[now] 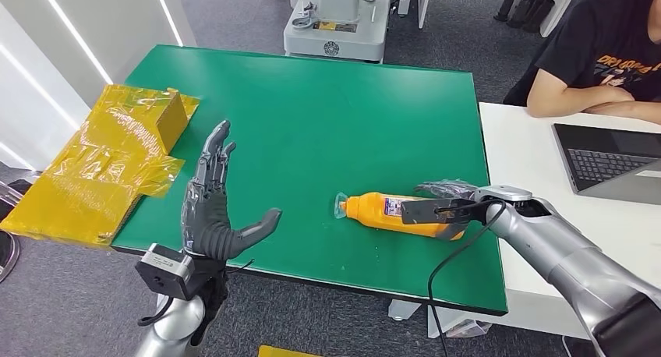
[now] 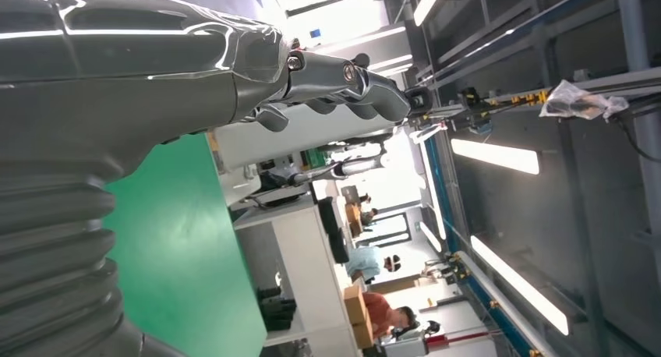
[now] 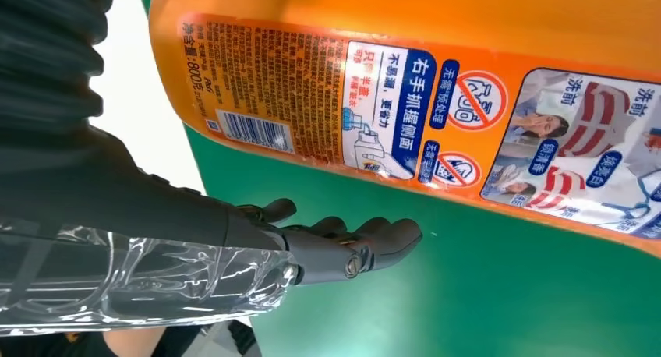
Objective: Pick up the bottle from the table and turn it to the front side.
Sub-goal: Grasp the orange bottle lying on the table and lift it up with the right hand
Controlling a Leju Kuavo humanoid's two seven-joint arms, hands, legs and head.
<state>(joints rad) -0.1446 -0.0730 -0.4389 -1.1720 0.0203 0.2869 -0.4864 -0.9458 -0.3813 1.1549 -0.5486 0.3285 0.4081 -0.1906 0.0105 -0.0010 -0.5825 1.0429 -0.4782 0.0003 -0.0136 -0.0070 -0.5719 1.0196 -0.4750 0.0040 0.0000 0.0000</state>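
Observation:
An orange bottle (image 1: 382, 211) lies on its side on the green table (image 1: 327, 115), near the front right, its clear cap pointing left. Its back label with small print and a barcode faces up, as the right wrist view shows on the bottle (image 3: 436, 76). My right hand (image 1: 444, 201) straddles the bottle's base end, with the thumb over the near side and the fingers (image 1: 448, 188) behind it. Those fingers (image 3: 366, 244) lie stretched out beside the bottle with a gap between. My left hand (image 1: 210, 209) is raised at the front left edge, fingers (image 2: 358, 92) spread and holding nothing.
Yellow wrapped boxes (image 1: 117, 154) sit on the table's left end. A white desk (image 1: 522, 154) adjoins the right side, with a laptop (image 1: 612, 162) and a seated person (image 1: 600, 61) resting arms on it. A grey machine base (image 1: 335, 30) stands beyond the far edge.

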